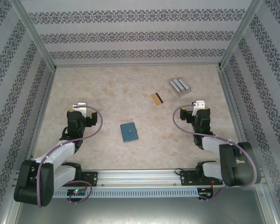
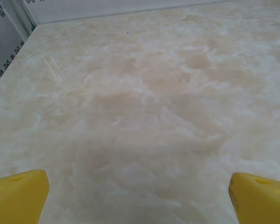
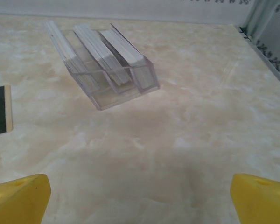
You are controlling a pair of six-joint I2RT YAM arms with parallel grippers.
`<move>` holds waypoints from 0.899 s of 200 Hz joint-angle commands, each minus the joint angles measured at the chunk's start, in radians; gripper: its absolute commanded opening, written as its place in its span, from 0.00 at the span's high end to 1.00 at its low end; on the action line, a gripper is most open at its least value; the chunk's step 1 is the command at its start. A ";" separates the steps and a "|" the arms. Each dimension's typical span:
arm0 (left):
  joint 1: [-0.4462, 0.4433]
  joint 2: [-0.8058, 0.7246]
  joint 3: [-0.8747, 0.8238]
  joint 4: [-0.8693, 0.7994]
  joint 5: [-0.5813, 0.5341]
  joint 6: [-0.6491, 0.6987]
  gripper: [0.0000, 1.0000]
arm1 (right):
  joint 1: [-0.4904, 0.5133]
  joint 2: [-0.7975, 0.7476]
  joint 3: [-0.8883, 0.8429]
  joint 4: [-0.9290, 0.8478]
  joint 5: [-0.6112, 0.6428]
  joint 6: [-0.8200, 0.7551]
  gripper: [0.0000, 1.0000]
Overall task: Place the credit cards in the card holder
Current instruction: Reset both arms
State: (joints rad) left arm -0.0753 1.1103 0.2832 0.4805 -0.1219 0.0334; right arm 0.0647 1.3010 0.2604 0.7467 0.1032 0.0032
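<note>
Fingers spread wide on both arms: left fingers (image 2: 16,196) and right fingers (image 3: 18,198) grip nothing, over bare desk (image 2: 144,107). Card holder (image 1: 129,132) lies closed and flat between your arms, somewhat nearer the left, long axis roughly near-to-far. Farther out, orange-gold card (image 1: 157,98) lies flat, ahead and left of the right fingers, so your right arm is likely the one to reach. Beyond it stands the slotted rack (image 1: 179,86), stacks on edge.

at nine o'clock in the right wrist view we see the striped card (image 3: 0,110) cut by the edge.
</note>
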 commanded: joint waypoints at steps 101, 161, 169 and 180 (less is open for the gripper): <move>0.106 0.439 0.082 0.424 0.093 -0.096 0.01 | -0.067 0.207 0.130 0.134 -0.148 0.020 0.02; 0.085 0.450 0.114 0.379 0.090 -0.067 0.01 | -0.050 0.205 0.129 0.134 -0.106 0.012 0.02; 0.085 0.449 0.114 0.375 0.090 -0.066 0.01 | -0.052 0.204 0.129 0.132 -0.115 0.015 0.02; 0.083 0.449 0.117 0.372 0.090 -0.064 0.01 | -0.052 0.203 0.128 0.134 -0.114 0.015 0.02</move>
State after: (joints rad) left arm 0.0196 1.5642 0.3824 0.8635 -0.0128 -0.0338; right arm 0.0109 1.5150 0.3733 0.8646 -0.0124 0.0116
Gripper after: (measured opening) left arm 0.994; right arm 0.982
